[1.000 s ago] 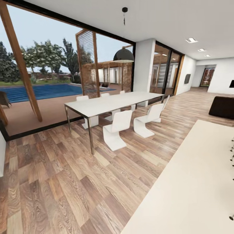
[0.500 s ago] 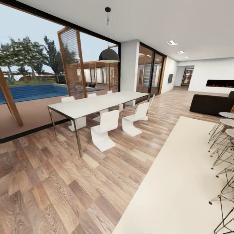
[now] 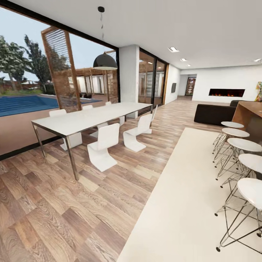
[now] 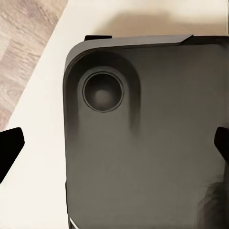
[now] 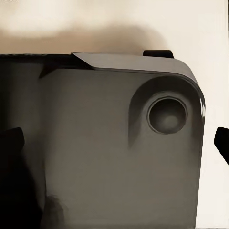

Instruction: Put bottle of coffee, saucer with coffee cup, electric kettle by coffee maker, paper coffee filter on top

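Observation:
None of the coffee things are in sight in these views. In the left wrist view my left gripper [image 4: 114,145] is open, its black fingertips [image 4: 9,149] at the two sides of the picture, nothing between them. Below it lies the dark grey deck of my own base [image 4: 152,157] over a cream rug. My right gripper [image 5: 117,143] is open too, with one fingertip [image 5: 222,142] at the edge and the same grey deck [image 5: 105,152] beneath.
A long white dining table [image 3: 87,117] with several white chairs [image 3: 102,147] stands left of centre on the wood floor. A cream rug [image 3: 182,203] runs ahead. Wire-legged white bar stools [image 3: 240,156] line a brown counter [image 3: 251,112] at right. A dark sofa [image 3: 213,113] sits far back.
The whole head view has swung to the right, so the camera moved. The bar stools, brown counter and fireplace wall have come into view; the table has slid leftward in the picture.

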### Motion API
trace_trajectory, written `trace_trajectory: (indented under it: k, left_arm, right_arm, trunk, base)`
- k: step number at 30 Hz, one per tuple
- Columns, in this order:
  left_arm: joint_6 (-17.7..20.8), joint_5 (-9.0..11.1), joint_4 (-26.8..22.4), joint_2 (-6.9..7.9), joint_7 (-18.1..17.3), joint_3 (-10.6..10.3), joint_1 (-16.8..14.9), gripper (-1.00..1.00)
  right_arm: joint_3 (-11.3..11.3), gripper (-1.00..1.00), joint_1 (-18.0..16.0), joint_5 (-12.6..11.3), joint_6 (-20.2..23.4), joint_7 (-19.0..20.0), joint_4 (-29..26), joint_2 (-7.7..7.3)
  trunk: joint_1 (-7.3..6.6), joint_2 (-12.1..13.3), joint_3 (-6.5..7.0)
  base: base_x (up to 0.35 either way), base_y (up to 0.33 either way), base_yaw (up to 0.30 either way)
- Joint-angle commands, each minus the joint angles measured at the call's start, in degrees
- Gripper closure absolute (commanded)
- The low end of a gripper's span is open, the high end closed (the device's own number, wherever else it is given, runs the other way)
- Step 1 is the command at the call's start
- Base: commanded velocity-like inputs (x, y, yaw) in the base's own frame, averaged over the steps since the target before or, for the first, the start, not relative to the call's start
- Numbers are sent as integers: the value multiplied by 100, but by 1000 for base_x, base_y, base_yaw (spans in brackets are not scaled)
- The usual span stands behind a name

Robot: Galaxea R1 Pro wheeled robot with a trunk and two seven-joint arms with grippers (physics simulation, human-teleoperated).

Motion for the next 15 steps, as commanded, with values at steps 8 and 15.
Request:
trace_trajectory:
  k: [8,15]
  left_arm:
    - [-13,-4,-1,-4,4,0,0,-100]
    - [-17,-4,-1,-5,0,0,0,-100]
  right_arm:
    - [-4,-100,-2,0,-16,-1,0,1]
    - [-4,-100,-2,0,-16,-1,0,1]
  trunk:
    - [0,-2,-5]
    - [0,-2,-5]
  base:
    - [0,0,-264]
    - [0,0,-264]
